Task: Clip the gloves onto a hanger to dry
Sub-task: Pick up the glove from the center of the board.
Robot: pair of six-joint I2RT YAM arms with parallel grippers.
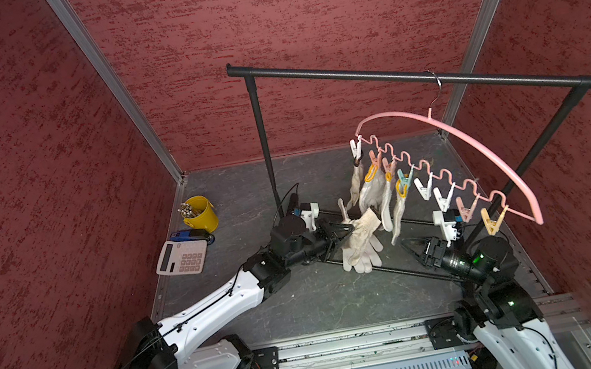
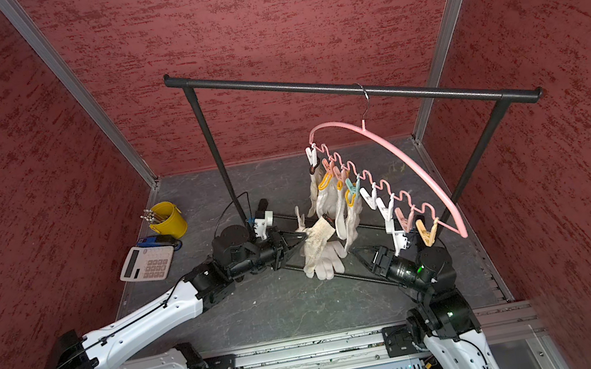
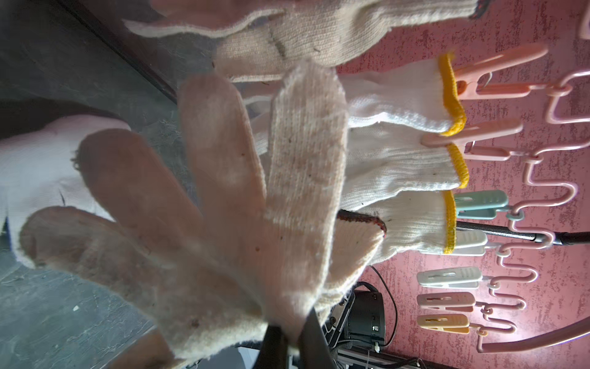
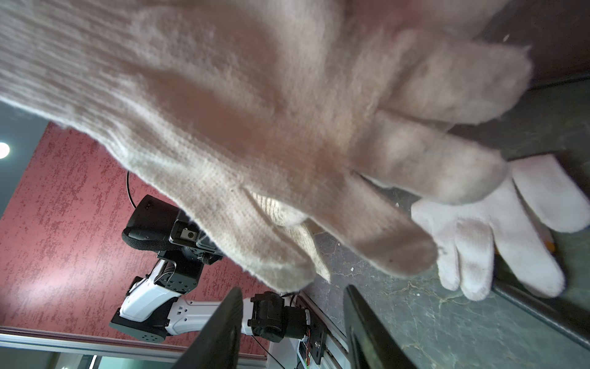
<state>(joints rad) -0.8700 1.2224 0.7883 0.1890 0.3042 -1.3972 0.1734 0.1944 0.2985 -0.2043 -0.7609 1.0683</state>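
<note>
by my reading you are past halfway: four gloves already hang clipped on the hanger, and several pins on it are free. two gloves are left. your left pincer is clamped tight on a cream glove with a dark red cuff, held off the floor; the cuff end points from its tips toward the clipped row just ahead, and the knit digits droop below the jaws. a white glove lies flat on the floor right under those tips, untouched. your right pincer stands about half apart and grips nothing; a glove of the clipped row, as far as i can tell, dangles just ahead of its tips, and the free pins hang above it. what remains, i judge, is feeding the held cuff into a free pin, then fetching the white glove.
</note>
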